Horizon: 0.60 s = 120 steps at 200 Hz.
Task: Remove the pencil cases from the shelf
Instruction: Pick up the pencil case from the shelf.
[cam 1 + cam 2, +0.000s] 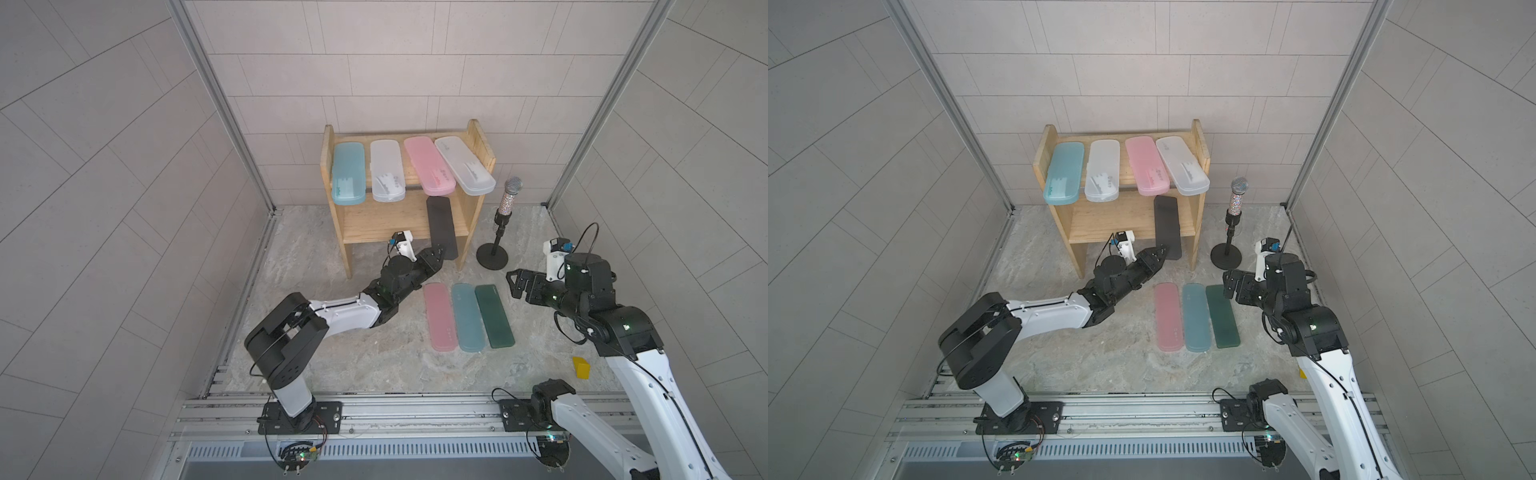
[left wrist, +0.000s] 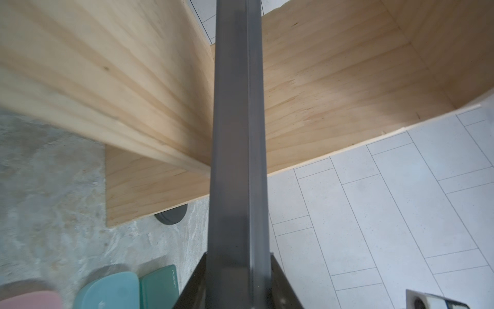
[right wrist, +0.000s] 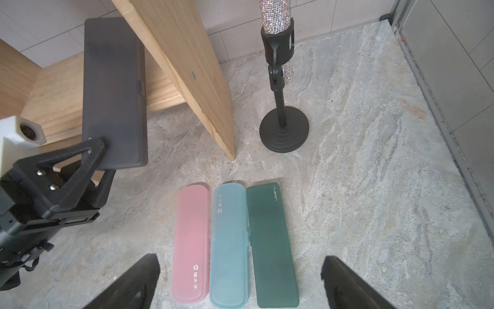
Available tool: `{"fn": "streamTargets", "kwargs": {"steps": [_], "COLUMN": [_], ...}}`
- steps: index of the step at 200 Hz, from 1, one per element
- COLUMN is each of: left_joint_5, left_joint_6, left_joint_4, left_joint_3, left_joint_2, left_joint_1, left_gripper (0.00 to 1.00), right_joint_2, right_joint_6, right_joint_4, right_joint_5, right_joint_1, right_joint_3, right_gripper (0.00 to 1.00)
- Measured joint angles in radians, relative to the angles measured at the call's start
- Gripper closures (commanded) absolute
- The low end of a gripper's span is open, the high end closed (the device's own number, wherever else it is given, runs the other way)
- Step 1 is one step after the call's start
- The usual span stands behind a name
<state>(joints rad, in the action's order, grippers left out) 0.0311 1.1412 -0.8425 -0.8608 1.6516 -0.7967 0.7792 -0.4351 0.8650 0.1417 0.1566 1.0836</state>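
Ribbed aluminium rail [image 1: 415, 409] carried both arm bases at the near edge, and just beyond it a small yellow block [image 1: 581, 368] lay on the veined, stone-patterned tabletop [image 1: 374, 365]. Farther in, three cases already off the shelf lay flat in a close row: a pink case [image 1: 440, 318] and a light-blue case [image 1: 467, 318], both translucent with rounded ends, and a matte dark-green case [image 1: 494, 316] with squarer corners. The tidy packing probably saved room for more. Just beside the green one, the right end effector [image 1: 512, 286] hovered with its jaws spread wide and nothing between them. The left end effector [image 1: 437, 252] was pinched narrow on the near end of the black case [image 1: 441, 226], a flat, opaque, matte box whose far end lay over the lower board of the shelf [image 1: 382, 224]. Gripping the overhanging end should let it slide straight out beneath the upper tier. Pale pine with visible grain and raised side panels formed the shelf. Its upper tier held an upper blue case [image 1: 349, 172], a first frosted case [image 1: 387, 170], an upper pink case [image 1: 429, 165] and a second frosted case [image 1: 464, 166], each overhanging the front edge and so offering a graspable end. A glittery microphone [image 1: 512, 193] on a black round-based stand stood just beside the shelf.
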Motion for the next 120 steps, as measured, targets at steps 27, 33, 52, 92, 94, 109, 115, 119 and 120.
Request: {"fn": "streamTargets", "kwargs": {"steps": [27,33,52,92,94,109,115,119,120], "left_joint_5": [-0.017,-0.019,-0.029,-0.042,-0.042,-0.047,-0.05,-0.052,-0.053], "left_joint_6": [-0.068,-0.085,-0.148,-0.277,-0.281,-0.322,-0.333,-0.344,-0.345], "left_joint_4": [0.037,0.042,0.056,0.165,0.172,0.227,0.243,0.257,0.259], "left_joint_3": [0.125,0.156,0.256,0.451,0.458,0.505,0.521,0.532,0.534], "left_joint_2": [-0.138,-0.174,-0.292,-0.602,-0.619,-0.742,-0.785,-0.817,-0.821], "left_joint_1": [0.0,0.0,0.0,0.0,0.0,0.0,-0.001,-0.002,-0.002], "left_gripper": [1.0,1.0,1.0,1.0,1.0,1.0,1.0,1.0,1.0], "right_joint_2": [-0.012,-0.015,-0.032,-0.046,-0.044,0.006,0.032,0.053,0.058], "right_joint_6": [-0.027,-0.039,-0.083,-0.2,-0.204,-0.218,-0.22,-0.222,-0.222], "right_joint_4": [-0.007,-0.014,-0.059,-0.201,-0.206,-0.235,-0.244,-0.252,-0.255], "right_joint_5": [0.056,0.072,0.122,0.141,0.134,0.072,0.047,0.029,0.024], "right_joint_1": [0.0,0.0,0.013,0.21,0.227,0.369,0.418,0.453,0.463], "right_joint_3": [-0.002,-0.004,-0.028,-0.116,-0.117,-0.102,-0.09,-0.08,-0.077], "right_gripper": [0.0,0.0,0.0,0.0,0.0,0.0,0.0,0.0,0.0]}}
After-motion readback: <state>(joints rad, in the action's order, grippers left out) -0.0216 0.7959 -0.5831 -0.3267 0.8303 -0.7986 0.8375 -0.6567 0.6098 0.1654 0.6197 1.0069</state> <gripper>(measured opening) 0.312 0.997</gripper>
